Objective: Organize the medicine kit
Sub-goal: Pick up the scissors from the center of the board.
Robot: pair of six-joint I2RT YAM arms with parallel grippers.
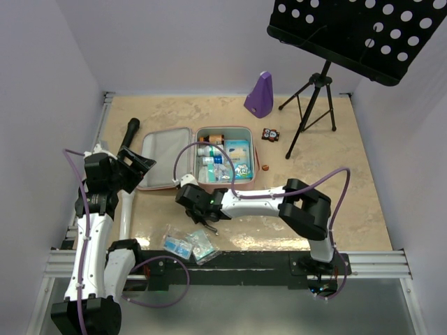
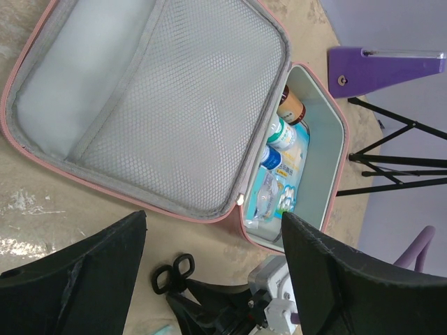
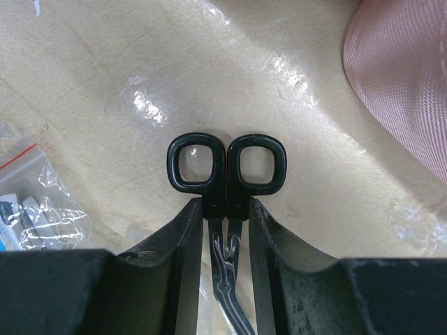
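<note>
Top external: we look steeply down from above and behind the arm bases, taking in the whole beige marbled tabletop [image 1: 335, 202] from a distance.

Left wrist: we look past the left gripper [image 2: 214, 230], fairly near, across the open pink zip case [image 2: 160, 105] toward the purple metronome-shaped block [image 2: 384, 66].

Right wrist: we sit very close to the tabletop, facing down past the right gripper [image 3: 225, 206] at the black-handled scissors [image 3: 227, 167].

Overlap: we find the case in all three views, the scissors in both wrist views, and the purple block in the top and left wrist views.
</note>
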